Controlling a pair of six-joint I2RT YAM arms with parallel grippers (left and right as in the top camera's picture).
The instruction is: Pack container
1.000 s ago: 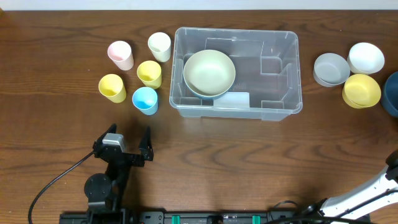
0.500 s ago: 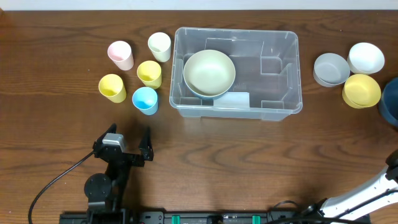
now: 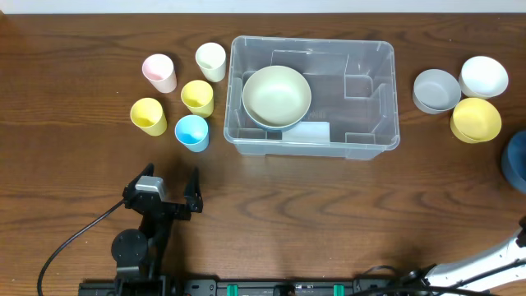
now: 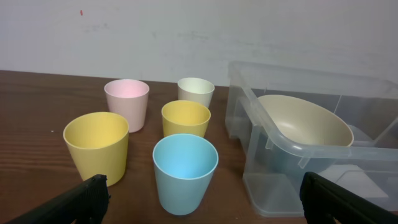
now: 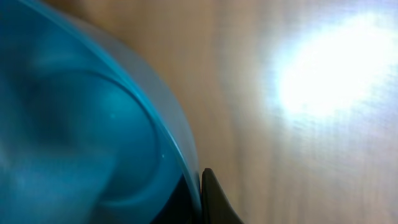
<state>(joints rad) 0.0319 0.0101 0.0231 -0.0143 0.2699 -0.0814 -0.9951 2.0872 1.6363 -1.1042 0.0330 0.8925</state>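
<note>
Blue bowl (image 5: 81, 124) sits rim-clamped in the right end effector (image 5: 200, 186), likely bound for the container (image 3: 312, 39); left end effector (image 3: 170, 179) gapes idle.

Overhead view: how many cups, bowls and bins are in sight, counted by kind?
Cups: 5 (pink cup, cream cup, yellow cups, blue cup)
Bowls: 5 (beige bowl, grey bowl, white bowl, yellow bowl, blue bowl)
Container: 1
Total: 11

1. a cream bowl (image 3: 277, 95) filled the left half of the container (image 3: 371, 49); its right half lay open from above.
2. five cups (image 3: 197, 97) crowded the bench (image 3: 329, 214) just left of it.
3. the near bench lay bare.
</note>
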